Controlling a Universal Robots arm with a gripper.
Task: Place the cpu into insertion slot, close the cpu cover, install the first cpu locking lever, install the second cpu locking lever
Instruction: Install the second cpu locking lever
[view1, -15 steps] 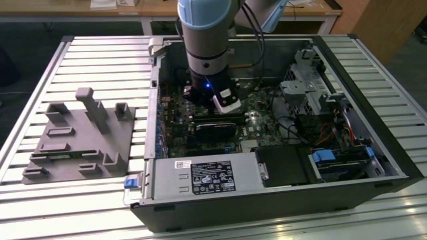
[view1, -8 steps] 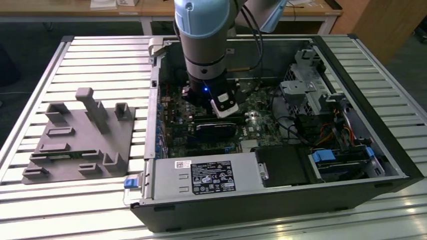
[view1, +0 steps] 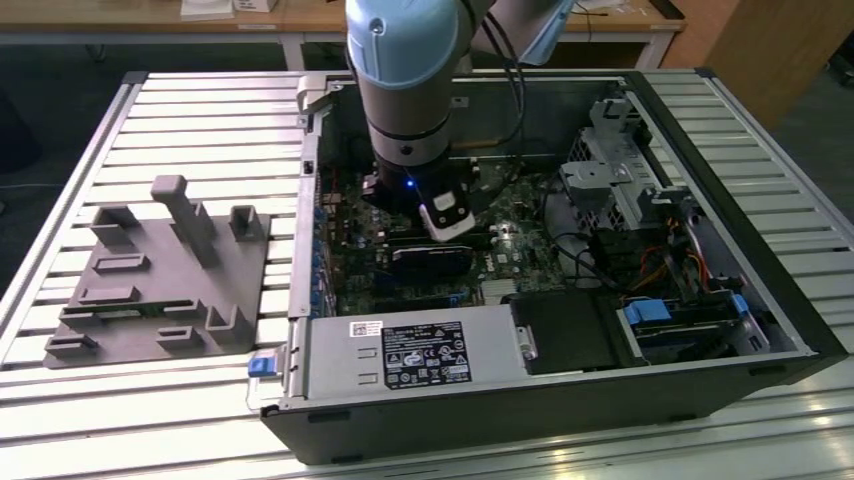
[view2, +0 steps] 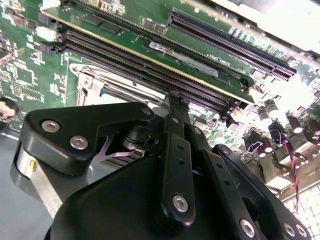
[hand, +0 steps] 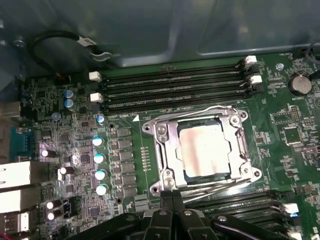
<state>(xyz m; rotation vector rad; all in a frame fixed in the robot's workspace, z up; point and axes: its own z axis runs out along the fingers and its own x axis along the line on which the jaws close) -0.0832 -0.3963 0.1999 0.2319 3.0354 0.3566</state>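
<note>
In the first wrist view the cpu (hand: 205, 150), pale silver on top, lies in the insertion slot (hand: 200, 176). The silver cpu cover (hand: 167, 150) is folded flat around it. Thin wire levers run along the socket's edges, one (hand: 243, 145) beside the cover and one (hand: 215, 186) on the side nearest the gripper. My gripper (hand: 172, 199) has its two black fingers pressed together, tips at the socket's edge by that nearer lever. In the second wrist view the fingertips (view2: 177, 100) meet just over the silver socket frame (view2: 100, 85). In the exterior view the gripper (view1: 447, 235) is down inside the computer case.
Long black memory slots (hand: 175, 85) flank the socket on both sides. Capacitors (hand: 100, 160) stand in a row beside it. The case walls (view1: 310, 200) and drive cage (view1: 607, 170) surround the arm. A grey fixture (view1: 160, 280) sits on the slatted table at the exterior view's left.
</note>
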